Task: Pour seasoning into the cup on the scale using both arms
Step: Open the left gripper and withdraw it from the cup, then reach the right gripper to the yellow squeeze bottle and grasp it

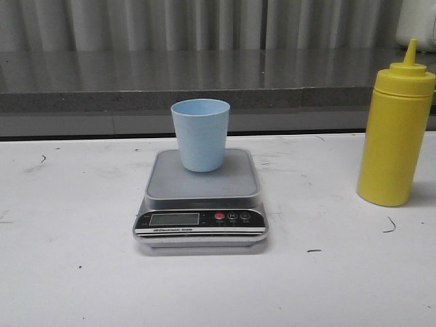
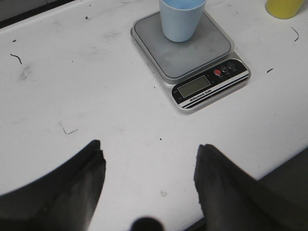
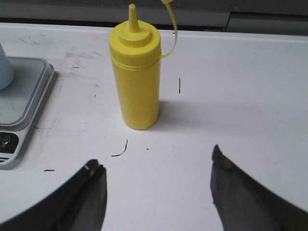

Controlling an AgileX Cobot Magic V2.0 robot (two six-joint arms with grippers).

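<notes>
the bottle (image 1: 396, 133) stands upright on the desk (image 1: 68, 272), right of the scale (image 1: 201, 204) and apart from it. the cup (image 1: 200, 134) sits on the scale, toward its far side. the bottle looks like soft, smooth plastic, probably light; best to grip its middle gently. the left hand (image 2: 149, 185) and right hand (image 3: 156, 190) are both spread and hold nothing.

My front camera sits low and close, facing forward over the table (image 1: 68, 272), with the scale (image 1: 201, 204) at 12 o'clock and the seasoning (image 1: 394, 129) at 2 o'clock. My left wrist camera looks down from higher, past my left tool (image 2: 149, 163), and shares the scale. My right wrist camera, behind my right tool (image 3: 156, 180), looks at the seasoning from close by; it shares the bottle and the scale's edge.
</notes>
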